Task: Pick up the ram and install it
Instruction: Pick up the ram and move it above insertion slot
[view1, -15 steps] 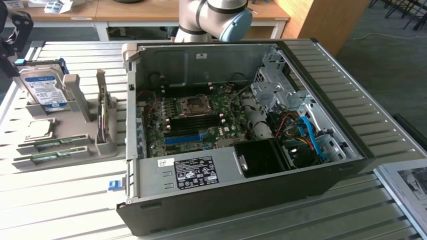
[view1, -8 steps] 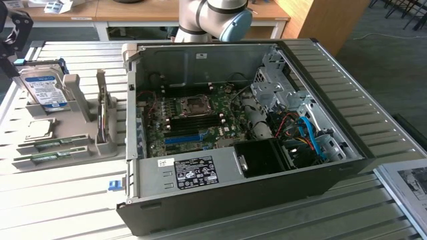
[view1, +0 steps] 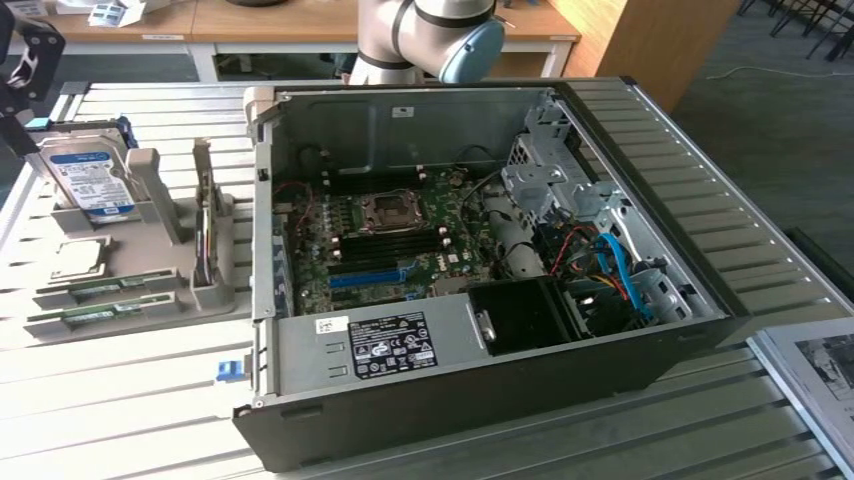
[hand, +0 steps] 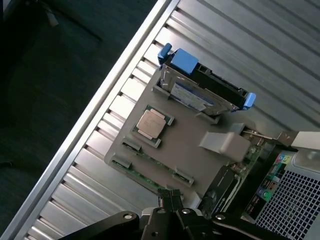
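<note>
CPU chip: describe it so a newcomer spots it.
On the exterior view's left of the open PC case sits a gray parts tray. The CPU chip lies flat on it, next to the upright hard drive. It is the only small silver square.

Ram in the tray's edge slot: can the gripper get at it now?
Probably yes. The ram stands on its long edge in the gray tray's slot with nothing over it, and the shut gripper hangs above it.
</note>
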